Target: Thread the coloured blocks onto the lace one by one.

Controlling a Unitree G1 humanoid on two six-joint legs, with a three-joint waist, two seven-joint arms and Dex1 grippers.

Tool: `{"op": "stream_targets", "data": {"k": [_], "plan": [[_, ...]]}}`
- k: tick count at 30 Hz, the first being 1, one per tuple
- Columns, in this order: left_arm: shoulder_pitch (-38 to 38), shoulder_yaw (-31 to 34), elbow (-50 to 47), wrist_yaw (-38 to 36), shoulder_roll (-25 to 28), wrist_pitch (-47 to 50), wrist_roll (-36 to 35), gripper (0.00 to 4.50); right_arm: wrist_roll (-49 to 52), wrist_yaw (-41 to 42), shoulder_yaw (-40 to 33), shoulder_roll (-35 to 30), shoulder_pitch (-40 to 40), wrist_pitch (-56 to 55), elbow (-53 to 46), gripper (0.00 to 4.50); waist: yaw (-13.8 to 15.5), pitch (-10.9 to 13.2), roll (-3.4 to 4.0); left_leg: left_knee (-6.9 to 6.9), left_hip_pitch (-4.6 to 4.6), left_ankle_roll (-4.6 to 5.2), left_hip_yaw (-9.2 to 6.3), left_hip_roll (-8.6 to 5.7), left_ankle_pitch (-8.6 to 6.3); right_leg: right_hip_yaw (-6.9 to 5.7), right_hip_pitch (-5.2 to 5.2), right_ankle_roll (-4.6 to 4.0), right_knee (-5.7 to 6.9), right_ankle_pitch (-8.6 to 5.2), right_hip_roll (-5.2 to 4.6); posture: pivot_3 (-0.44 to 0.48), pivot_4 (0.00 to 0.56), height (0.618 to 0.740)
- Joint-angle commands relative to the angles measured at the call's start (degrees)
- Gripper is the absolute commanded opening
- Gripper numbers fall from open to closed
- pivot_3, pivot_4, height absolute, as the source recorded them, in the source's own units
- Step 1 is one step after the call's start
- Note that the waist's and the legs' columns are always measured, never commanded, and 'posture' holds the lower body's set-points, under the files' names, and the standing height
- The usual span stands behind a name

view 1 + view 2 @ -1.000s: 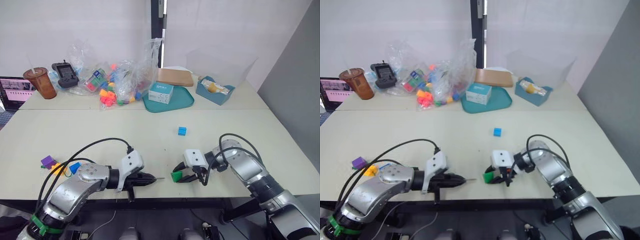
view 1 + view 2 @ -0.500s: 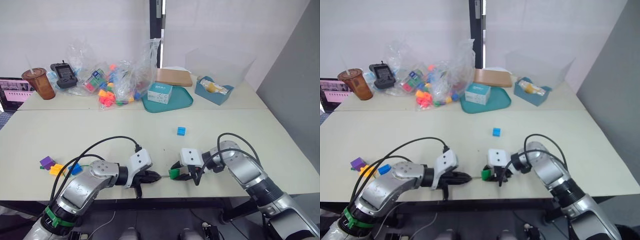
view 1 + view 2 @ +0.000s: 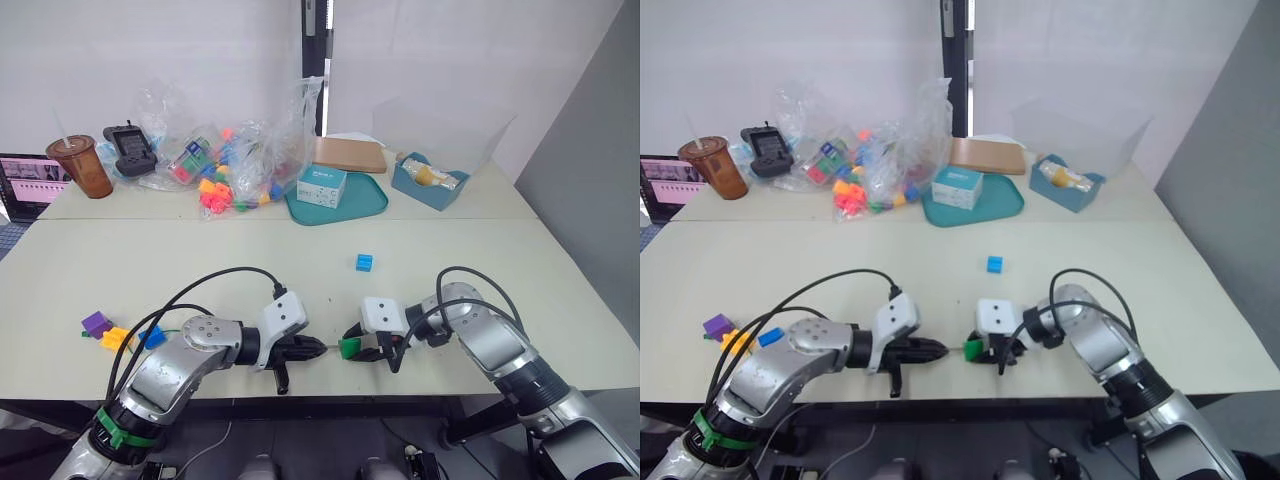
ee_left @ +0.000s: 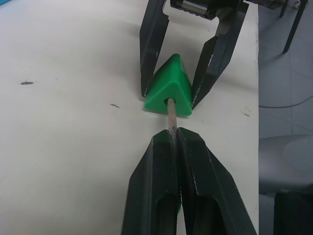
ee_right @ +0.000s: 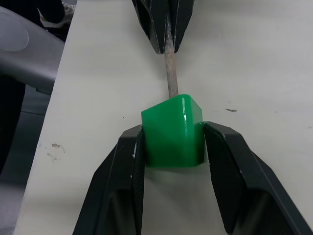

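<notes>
Presently, step in hand: threading of the fourth block; the stiff grey needle-like tip point(image 4: 171, 113) of the thin green lace meets the hole in the face of the green triangular plastic block point(image 4: 168, 91), near the front edge of the pale tabletop point(image 3: 300, 270).
Left gripper point(image 4: 175, 134): black fingers pressed together on the grey tip, only a short length of it projecting beyond them.
Right gripper point(image 5: 172, 128): fingers closed against two opposite sides of the green block, holding it just above the table with the bored face turned toward the left gripper.
Next move, as judged: the tip must travel straight along the bore until it emerges on the far side; the block must stay square to it, and a regrip on the emerging end is likely to be needed.
Green block: glossy, rounded edges, wedge-shaped, a round hole in its flat face.
Other blocks: a light blue cube point(image 3: 364, 262) lies mid-table, well apart from the grippers; a purple block point(image 3: 95, 323), an orange-yellow block point(image 3: 115, 338) and a dark blue block point(image 3: 151, 335) lie close together beside the left arm.
Progress, as judged: the purple, orange-yellow and dark blue blocks appear already strung.
</notes>
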Motion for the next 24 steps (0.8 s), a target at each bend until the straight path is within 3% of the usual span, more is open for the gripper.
{"op": "stream_targets", "data": {"k": [1,11,15,22,24], "plan": [[-1.90,-1.41,-0.92,0.06,-2.08,-0.29,-0.13,0.00,-2.08,0.18,2.01,-0.91,1.68,1.41,0.30,1.32,0.01,0.00,0.00,0.00,0.00,0.00,0.00,0.00,0.00,0.00,0.00,0.00,0.00,0.00,0.00,0.000,0.150,0.740],[-7.45,-9.73,5.77,-0.65,-8.15,-4.18,5.98,0.00,-2.24,-0.33,1.94,-1.29,2.15,2.54,-0.35,1.32,0.53,0.00,0.00,0.00,0.01,0.00,0.00,-0.05,0.00,-0.02,0.09,0.00,-0.07,0.00,-0.03,0.000,0.150,0.740],[-7.01,-8.19,7.24,-1.00,-8.15,-4.93,6.55,0.00,-2.26,-0.79,1.77,-1.05,2.43,3.12,-0.81,1.32,0.87,-0.01,0.00,0.00,0.49,0.01,-0.05,-0.05,-0.01,-0.14,0.76,0.02,-0.38,0.01,-0.04,0.000,0.150,0.740],[-3.90,-0.45,3.50,-2.82,-3.83,-1.73,2.23,2.26,-2.17,-1.65,1.15,-1.32,2.96,3.79,-1.06,1.32,0.41,0.00,0.00,-0.02,0.50,0.02,-0.07,-0.02,-0.02,-0.14,0.77,0.03,-0.43,0.01,-0.02,0.000,0.150,0.740],[-1.90,1.70,1.62,-3.98,-1.63,-0.84,0.44,2.26,-2.12,-1.79,1.13,-1.31,3.08,3.92,-1.24,1.32,0.06,0.00,0.01,-0.05,0.50,0.02,-0.09,0.00,-0.02,-0.14,0.76,0.03,-0.43,0.01,-0.02,0.000,0.150,0.740]]}}
